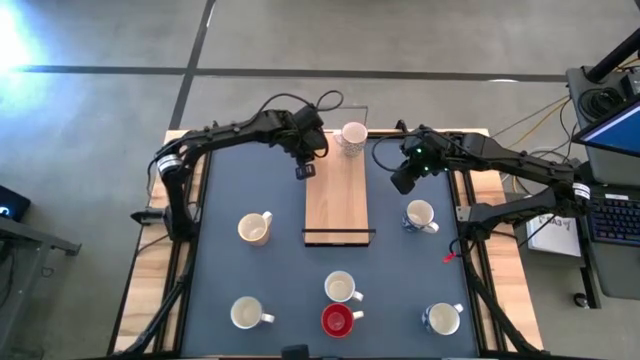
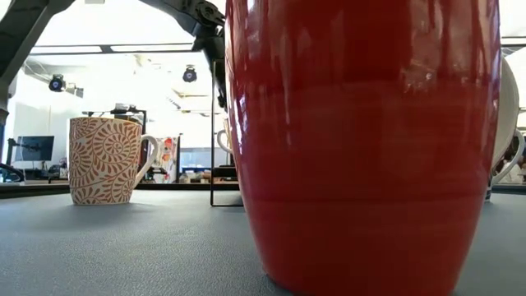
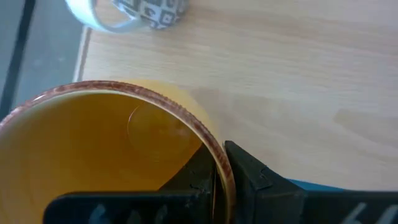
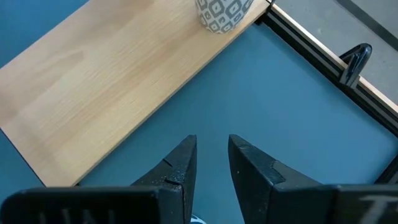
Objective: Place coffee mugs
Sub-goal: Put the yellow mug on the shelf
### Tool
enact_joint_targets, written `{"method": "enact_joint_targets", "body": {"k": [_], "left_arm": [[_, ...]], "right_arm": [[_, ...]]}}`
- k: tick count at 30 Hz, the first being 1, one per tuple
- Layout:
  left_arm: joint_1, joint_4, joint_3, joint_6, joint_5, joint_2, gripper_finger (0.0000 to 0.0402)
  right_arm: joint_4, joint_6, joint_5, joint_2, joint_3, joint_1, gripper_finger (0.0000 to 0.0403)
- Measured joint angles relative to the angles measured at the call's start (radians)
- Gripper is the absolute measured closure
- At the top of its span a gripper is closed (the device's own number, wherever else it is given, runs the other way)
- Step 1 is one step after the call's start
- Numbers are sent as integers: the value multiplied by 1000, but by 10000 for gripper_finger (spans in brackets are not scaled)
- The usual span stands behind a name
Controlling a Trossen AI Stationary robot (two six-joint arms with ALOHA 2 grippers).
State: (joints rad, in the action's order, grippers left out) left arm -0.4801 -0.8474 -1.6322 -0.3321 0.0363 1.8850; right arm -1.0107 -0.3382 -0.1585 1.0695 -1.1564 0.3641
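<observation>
On the left side, the left gripper (image 1: pixel 306 168) is over the far left edge of the wooden board (image 1: pixel 336 200). The left wrist view shows its fingers clamped on the rim of an orange mug (image 3: pixel 112 155), one finger inside and one outside. This mug is above the board, and I cannot tell if it touches the wood. Just beyond it, at the far end of the board, stands a patterned white mug (image 1: pixel 352 136).

On the blue mat (image 1: pixel 270 275), left of the board, there is a cream mug (image 1: pixel 255 228), and nearer to the front edge another cream mug (image 1: pixel 246 314). In the middle front stand a white mug (image 1: pixel 341 289) and a red mug (image 1: pixel 338 320) just beside it; in the low view the red mug fills about half the picture, and a mug with a leaf pattern (image 2: pixel 103 159) stands to its left.

On the right, the right gripper (image 1: pixel 404 178) hangs over the mat beside the board, its fingers a little apart and holding nothing. A mug (image 1: pixel 420 215) is near it, and one more mug (image 1: pixel 441 318) is at the front right.

I can read no writing on the mugs.

The mat lies on a wooden table (image 1: pixel 505 290). Around it is a grey floor, with a laptop (image 1: pixel 615 125) at the right.
</observation>
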Motion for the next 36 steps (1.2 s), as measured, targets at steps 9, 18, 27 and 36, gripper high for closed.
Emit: {"method": "enact_joint_targets", "body": {"k": [9, 18, 27, 36], "left_arm": [[1, -10, -8, -7, 7, 40, 393], [6, -14, -9, 5, 31, 41, 389], [6, -13, -9, 18, 26, 40, 356], [16, 18, -62, -36, 60, 33, 312]], "right_arm": [[0, 0, 0, 0, 0, 0, 321], [0, 0, 0, 0, 0, 0, 330], [0, 0, 0, 0, -1, 0, 318], [0, 1, 0, 0, -1, 0, 326]]}}
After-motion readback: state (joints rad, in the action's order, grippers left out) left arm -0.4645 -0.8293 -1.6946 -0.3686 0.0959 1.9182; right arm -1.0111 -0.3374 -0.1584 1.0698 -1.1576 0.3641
